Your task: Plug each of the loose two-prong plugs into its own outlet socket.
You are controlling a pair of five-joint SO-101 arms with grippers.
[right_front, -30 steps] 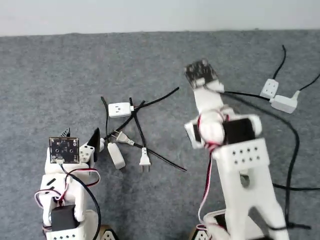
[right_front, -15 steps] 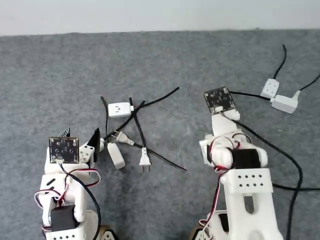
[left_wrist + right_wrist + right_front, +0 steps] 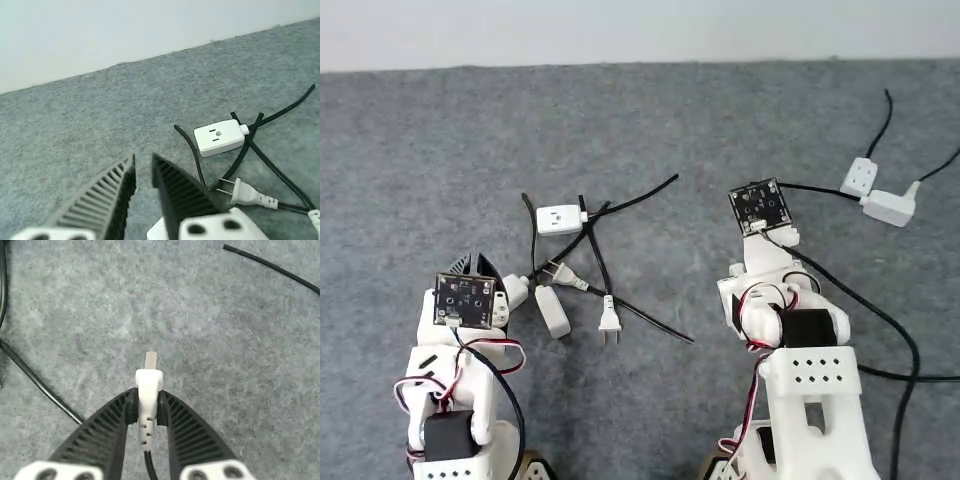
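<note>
Over bare grey carpet [image 3: 240, 315], the right gripper [image 3: 146, 401] pinches a white two-prong plug [image 3: 148, 382] by the sides of its body, prongs pointing away from the wrist and its black cord [image 3: 148, 462] trailing back between the fingers. From above, that arm stands between the central tangle and two white sockets [image 3: 858, 177] at the far right. The left gripper [image 3: 143, 167] hovers near the tangle, its fingers a narrow slit apart and gripping nothing; ahead of it lie a white outlet socket [image 3: 220, 138] and a loose plug [image 3: 245, 192]. The main risk, I judge, is that every socket lies unfixed on the carpet, so a push from the plug may shove it away rather than seat the prongs. The narrow grip could also let the plug pivot under pressure, and the crossed cords [image 3: 620, 215] could drag neighbouring pieces.
</note>
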